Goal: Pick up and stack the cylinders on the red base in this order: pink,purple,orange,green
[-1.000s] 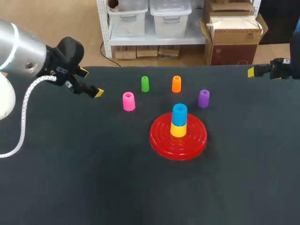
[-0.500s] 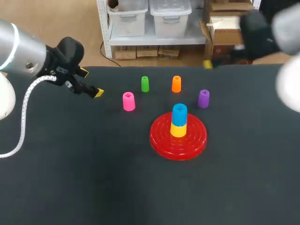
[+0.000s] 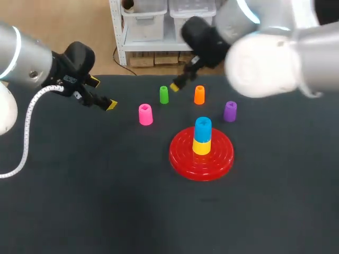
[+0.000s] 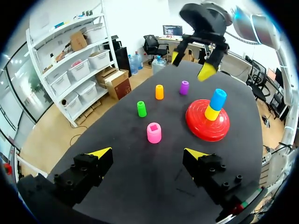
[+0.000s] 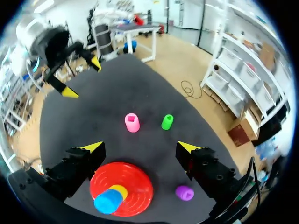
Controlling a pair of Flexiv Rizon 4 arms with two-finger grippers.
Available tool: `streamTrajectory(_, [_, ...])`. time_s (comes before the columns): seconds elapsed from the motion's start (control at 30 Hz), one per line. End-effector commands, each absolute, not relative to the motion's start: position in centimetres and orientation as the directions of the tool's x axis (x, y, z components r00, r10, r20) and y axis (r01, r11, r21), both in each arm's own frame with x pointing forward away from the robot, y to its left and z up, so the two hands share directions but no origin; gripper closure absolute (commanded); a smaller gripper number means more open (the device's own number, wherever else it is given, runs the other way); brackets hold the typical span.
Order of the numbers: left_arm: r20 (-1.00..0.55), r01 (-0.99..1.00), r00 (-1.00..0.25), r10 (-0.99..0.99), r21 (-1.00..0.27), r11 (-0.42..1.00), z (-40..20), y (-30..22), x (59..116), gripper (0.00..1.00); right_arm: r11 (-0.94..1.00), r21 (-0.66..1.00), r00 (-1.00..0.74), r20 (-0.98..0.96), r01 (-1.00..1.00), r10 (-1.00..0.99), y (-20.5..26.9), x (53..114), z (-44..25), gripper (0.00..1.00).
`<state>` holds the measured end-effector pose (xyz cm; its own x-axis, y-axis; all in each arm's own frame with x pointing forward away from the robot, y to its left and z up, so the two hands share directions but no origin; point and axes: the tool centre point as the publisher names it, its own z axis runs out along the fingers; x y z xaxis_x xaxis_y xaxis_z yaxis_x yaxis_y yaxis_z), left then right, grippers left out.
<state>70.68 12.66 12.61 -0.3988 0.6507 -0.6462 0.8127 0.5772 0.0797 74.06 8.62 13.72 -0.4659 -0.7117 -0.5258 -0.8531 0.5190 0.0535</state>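
The red base [image 3: 183, 156] carries a blue cylinder [image 3: 202, 127] stacked on a yellow one [image 3: 201, 147]. On the table behind it stand the pink [image 3: 145, 114], green [image 3: 163, 94], orange [image 3: 199, 94] and purple [image 3: 230, 111] cylinders. My right gripper [image 3: 180, 83] hangs open over the back of the table between green and orange. In its own view the right gripper [image 5: 140, 147] has pink [image 5: 132, 122] and green [image 5: 167, 122] ahead of it. My left gripper [image 3: 103, 93] is open and empty, left of pink. From the left gripper [image 4: 147, 152], pink [image 4: 153, 132] lies just ahead.
The black table [image 3: 106, 201] runs wide in front and to both sides of the base. My right arm's bulky forearm [image 3: 275, 53] spans the back right, above the purple cylinder.
My right arm has swung in from the right edge across the back, ending over the green and orange cylinders. The left arm and all cylinders have kept still.
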Motion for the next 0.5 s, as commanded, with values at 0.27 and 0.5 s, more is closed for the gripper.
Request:
streamTrajectory(0.27, [-0.646, 0.812, -0.399, 0.651, 0.081, 0.577, 12.6, 12.7, 70.7, 0.00, 0.414, 0.008, -0.398, -0.292, -0.910, -0.870, 14.6, 75.8, 7.3, 0.00])
streamTrajectory(0.5, [-0.646, 0.812, -0.399, 0.651, 0.081, 0.577, 12.6, 12.7, 70.7, 0.00, 0.392, 0.036, -0.388, -0.251, -0.919, -0.887, 15.5, 75.4, 5.9, 0.00])
